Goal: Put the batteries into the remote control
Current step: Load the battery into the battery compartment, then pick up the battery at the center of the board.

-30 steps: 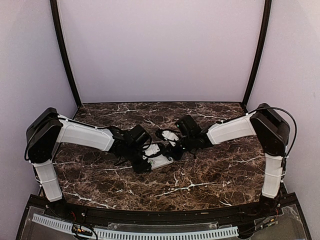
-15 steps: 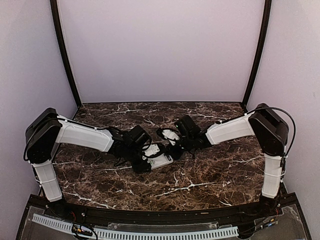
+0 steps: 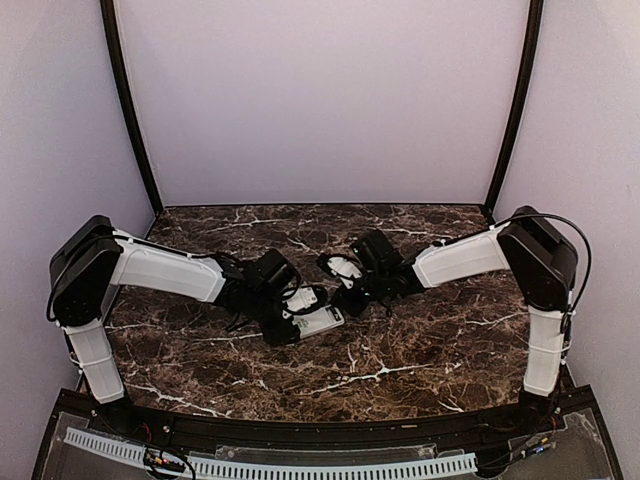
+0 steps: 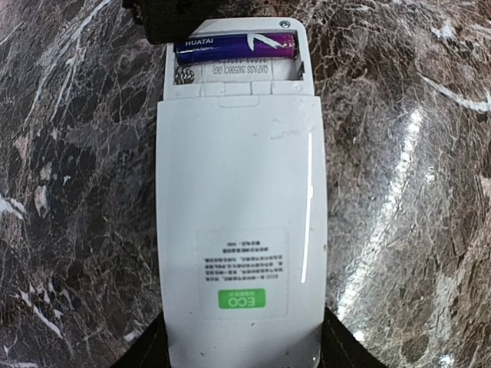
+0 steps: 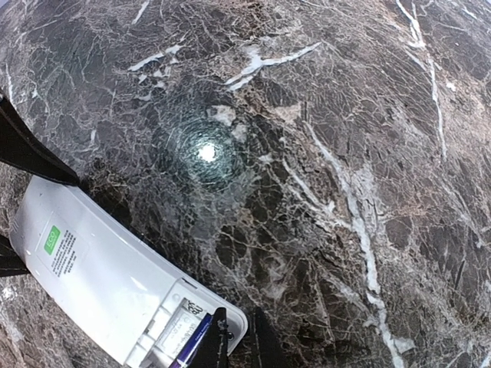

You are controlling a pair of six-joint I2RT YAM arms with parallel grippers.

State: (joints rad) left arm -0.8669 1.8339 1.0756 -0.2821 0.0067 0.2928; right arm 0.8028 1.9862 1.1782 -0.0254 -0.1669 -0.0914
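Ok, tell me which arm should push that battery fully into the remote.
Right. The right gripper, shut, sits at the open compartment, tips beside the purple battery. The left gripper clamps the remote control at its label end, steadying it, so it is not free.

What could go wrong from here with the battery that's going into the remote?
The closed right end effector sits at one end of the battery; a push could pop it out of the open compartment. The left end effector grips the remote control only at the opposite end, so pressing might pivot or slide it on the table.
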